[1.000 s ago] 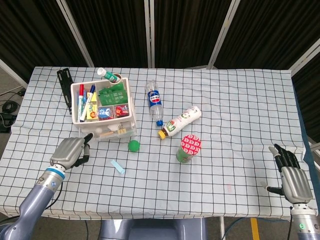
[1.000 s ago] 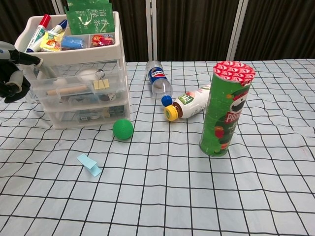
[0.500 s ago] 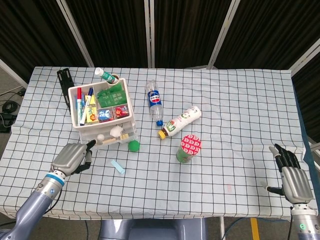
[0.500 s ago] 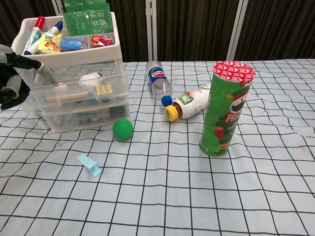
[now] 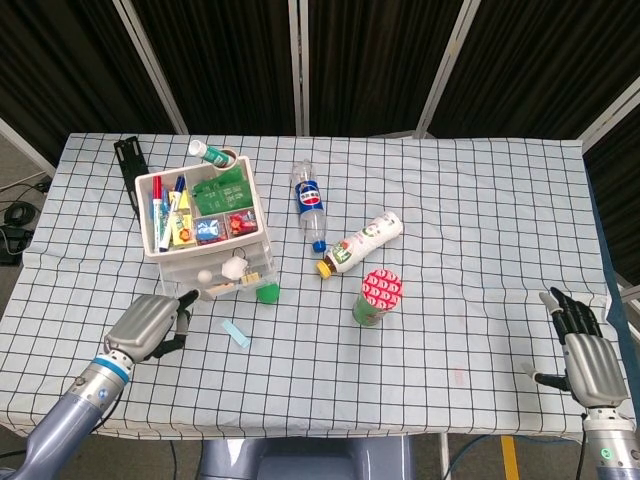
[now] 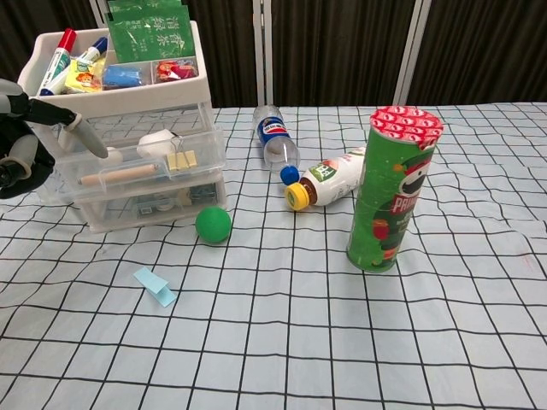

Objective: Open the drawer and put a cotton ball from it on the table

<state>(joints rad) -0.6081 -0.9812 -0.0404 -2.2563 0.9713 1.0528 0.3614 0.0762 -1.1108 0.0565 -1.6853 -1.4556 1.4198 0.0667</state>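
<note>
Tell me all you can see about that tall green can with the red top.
The green can is a Pringles-style tube, probably cardboard, with a red patterned lid closed on top. It stands upright on the checked tablecloth, right of a white bottle lying on its side. Nothing visibly touches it; no hand is near.

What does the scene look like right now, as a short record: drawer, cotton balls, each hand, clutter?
drawer: upper drawer of the organizer pulled partway out
cotton balls: white balls visible inside it, none on the table
left hand: at the drawer's front, one finger on it
right hand: fingers apart, holding nothing, at the table's near right corner
clutter: green ball, chips can, two bottles lying down
</note>
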